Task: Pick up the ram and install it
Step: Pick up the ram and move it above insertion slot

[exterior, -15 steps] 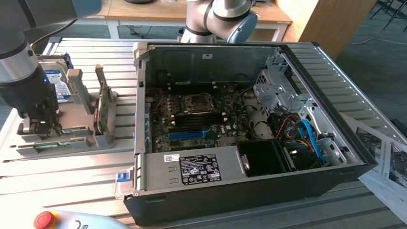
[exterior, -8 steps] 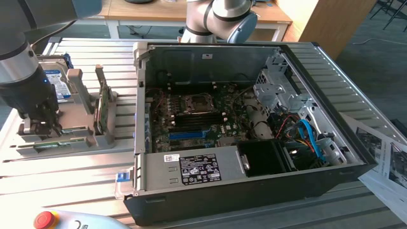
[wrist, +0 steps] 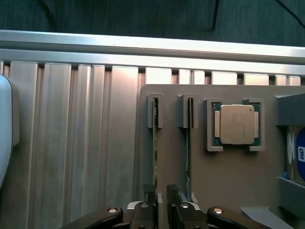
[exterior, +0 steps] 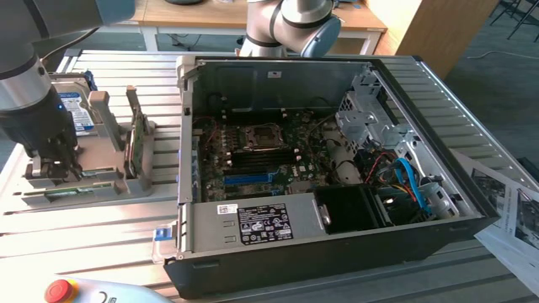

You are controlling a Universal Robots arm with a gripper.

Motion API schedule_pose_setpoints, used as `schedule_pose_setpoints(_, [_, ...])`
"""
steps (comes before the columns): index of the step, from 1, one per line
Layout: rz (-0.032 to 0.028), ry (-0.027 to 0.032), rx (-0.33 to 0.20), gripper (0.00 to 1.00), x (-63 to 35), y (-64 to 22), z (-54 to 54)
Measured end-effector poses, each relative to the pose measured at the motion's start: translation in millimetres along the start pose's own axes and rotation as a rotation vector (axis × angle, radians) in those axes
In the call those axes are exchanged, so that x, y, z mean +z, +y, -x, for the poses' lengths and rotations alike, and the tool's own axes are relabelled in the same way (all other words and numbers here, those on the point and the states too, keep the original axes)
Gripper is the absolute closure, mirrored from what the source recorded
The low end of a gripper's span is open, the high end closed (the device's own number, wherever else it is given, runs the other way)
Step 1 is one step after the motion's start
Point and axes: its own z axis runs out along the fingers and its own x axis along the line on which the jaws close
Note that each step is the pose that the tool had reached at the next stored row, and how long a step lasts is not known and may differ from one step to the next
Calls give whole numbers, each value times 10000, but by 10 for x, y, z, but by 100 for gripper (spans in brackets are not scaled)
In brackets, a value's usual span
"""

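Note:
Two ram sticks stand on edge in slots of the grey holder [wrist: 228, 191]. The nearer ram [wrist: 155, 157] is a thin green strip that runs down to my gripper [wrist: 161, 207]. A second ram stick [wrist: 188, 157] stands beside it. The dark fingers [wrist: 149, 210] stand a little apart, low over the end of the nearer stick, with a gap showing between them. In the exterior view the gripper [exterior: 52, 169] hangs over the holder [exterior: 101, 189] at the exterior view's left, with a green stick [exterior: 76, 191] lying low in front of it.
A CPU chip [wrist: 236, 125] sits in a square pocket of the holder, and a hard drive [exterior: 80, 113] stands behind. The open PC case [exterior: 320, 252] with its motherboard [exterior: 252, 158] and a blue slot [exterior: 252, 178] lies in the middle. A red stop button [exterior: 59, 290] is at the near edge.

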Motion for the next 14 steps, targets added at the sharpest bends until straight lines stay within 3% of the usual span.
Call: schedule_pose_setpoints(14, [-1, -1, 0, 76, 95, -2, -25])
